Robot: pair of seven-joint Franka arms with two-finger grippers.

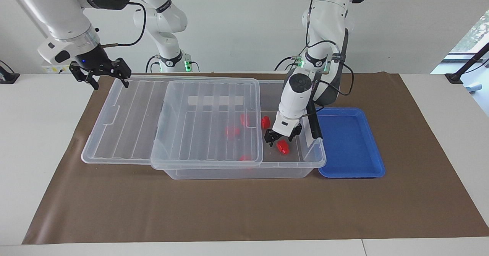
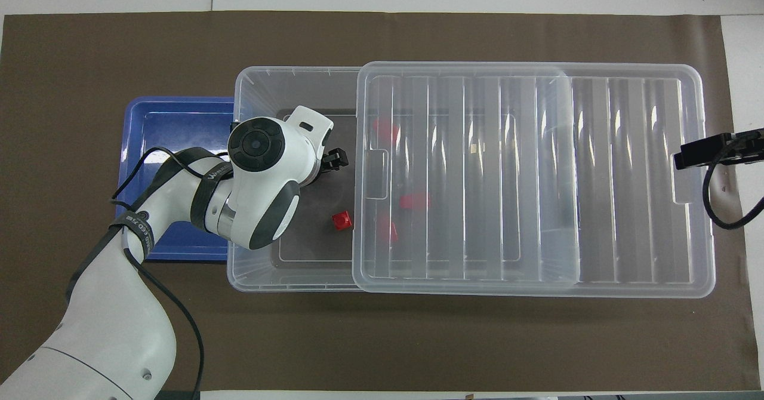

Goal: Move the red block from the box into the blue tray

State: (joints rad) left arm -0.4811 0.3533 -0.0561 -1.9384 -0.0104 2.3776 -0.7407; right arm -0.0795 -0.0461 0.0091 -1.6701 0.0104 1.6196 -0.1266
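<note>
The clear box stands mid-table with its ribbed lid slid toward the right arm's end, so the end by the blue tray is uncovered. My left gripper is open and low inside that uncovered end, its fingers straddling a red block. The arm hides this block in the overhead view. Another red block lies uncovered, nearer the robots; it also shows in the overhead view. The tray is empty. My right gripper is open and empty, raised by the lid's end.
Three more red blocks lie under the lid. A black clip handle stands on the box's end next to the tray. A brown mat covers the table.
</note>
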